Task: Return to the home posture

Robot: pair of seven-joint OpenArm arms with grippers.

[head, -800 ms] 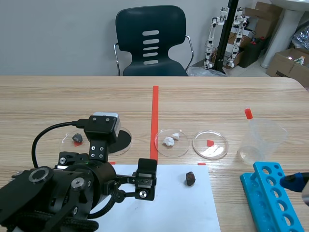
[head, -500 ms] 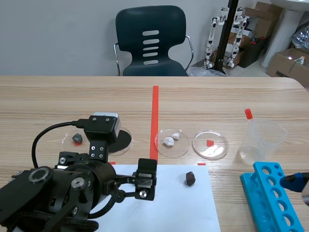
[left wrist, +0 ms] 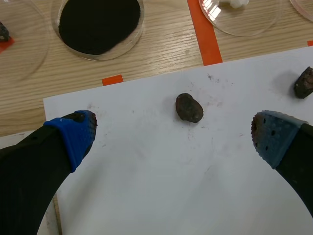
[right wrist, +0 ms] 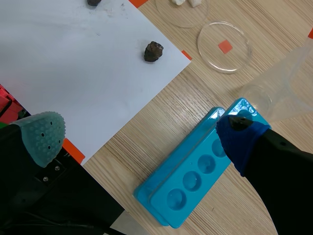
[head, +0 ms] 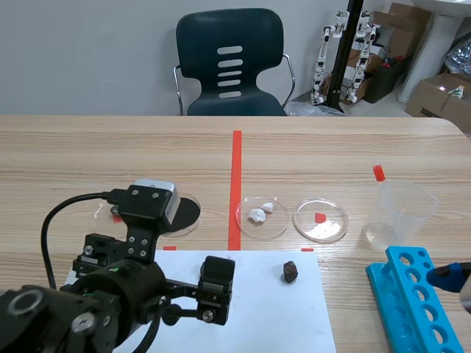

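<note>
Two empty grippers, left gripper (left wrist: 171, 136) and right gripper (right wrist: 141, 133), stand spread wide, so you grasp nothing; leave the dark lump (left wrist: 189, 107), probably hard and light, lying.

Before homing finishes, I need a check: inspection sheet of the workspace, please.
Surface: wooden table, white paper sheet near.
Job's things: left arm low, near left.
Clutter: two dark stones on the sheet; petri dishes, blue tube rack, clear beaker.
Hands: left hand open over the sheet; right hand open over the tube rack.
Cables: black cable looping off the left arm.
Surroundings: dark chair, cardboard boxes.
</note>
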